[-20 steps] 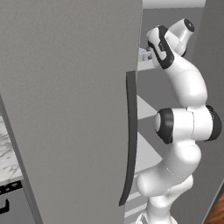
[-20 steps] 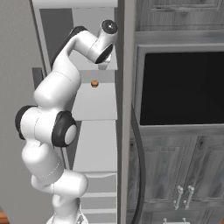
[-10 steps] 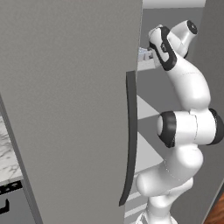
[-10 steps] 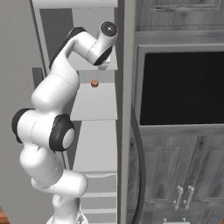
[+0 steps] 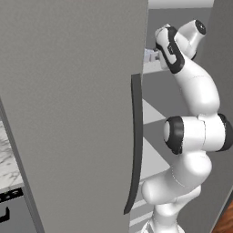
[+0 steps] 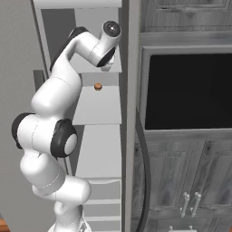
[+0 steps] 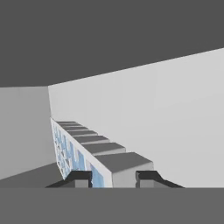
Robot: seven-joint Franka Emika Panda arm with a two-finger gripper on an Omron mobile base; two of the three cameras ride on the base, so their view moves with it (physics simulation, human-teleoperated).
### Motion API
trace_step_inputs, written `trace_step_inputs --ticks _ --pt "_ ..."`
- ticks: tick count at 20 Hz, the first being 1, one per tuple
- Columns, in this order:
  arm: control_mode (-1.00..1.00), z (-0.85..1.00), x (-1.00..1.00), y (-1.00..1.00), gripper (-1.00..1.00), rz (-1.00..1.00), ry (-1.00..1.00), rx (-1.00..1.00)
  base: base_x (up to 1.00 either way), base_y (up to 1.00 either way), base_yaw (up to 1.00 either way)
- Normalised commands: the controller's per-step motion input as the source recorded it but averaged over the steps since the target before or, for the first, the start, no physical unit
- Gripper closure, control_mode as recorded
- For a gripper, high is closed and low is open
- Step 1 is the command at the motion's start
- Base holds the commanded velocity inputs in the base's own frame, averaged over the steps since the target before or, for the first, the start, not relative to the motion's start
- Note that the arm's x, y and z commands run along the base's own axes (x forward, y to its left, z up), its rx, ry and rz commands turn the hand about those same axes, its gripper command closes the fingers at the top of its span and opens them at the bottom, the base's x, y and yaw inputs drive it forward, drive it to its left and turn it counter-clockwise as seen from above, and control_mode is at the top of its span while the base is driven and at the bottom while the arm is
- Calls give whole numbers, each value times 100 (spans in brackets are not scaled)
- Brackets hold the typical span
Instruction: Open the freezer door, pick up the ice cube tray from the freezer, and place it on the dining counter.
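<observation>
The freezer door [image 5: 68, 113] stands swung open at the left, its dark curved handle [image 5: 135, 145] facing me. My arm reaches into the upper shelf [image 6: 97, 106] of the freezer. The ice cube tray [image 7: 83, 151], pale blue with a whitish rim, runs away from the hand, turned on its side so its cells face left. My gripper [image 7: 113, 177] is shut on the tray's near end, one fingertip [image 7: 79, 178] on each side. A pale bit of the tray [image 5: 150, 55] peeks past the door's edge. The dining counter is out of view.
A small orange-brown thing [image 6: 97, 86] lies on the freezer shelf below the hand. A second grey door with a dark handle [image 6: 144, 181] stands to the right, beside dark wood cabinets and a black oven recess [image 6: 186, 90]. A small marble top [image 5: 5, 168] is lower left.
The arm's elbow has drifted a little to the right and the hand has shifted slightly at the upper shelf. The door has not moved.
</observation>
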Motion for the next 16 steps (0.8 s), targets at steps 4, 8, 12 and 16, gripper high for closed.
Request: trace_step_inputs --ticks 4,8,12,16 --pt "-100 20 -11 0 100 0 0 0 0 0 0" --pt "-100 12 -18 0 100 0 -1 0 0 0 0" --pt "-100 2 -17 0 100 0 -3 0 0 0 0" --pt "-100 0 -8 0 100 0 -6 0 0 0 0"
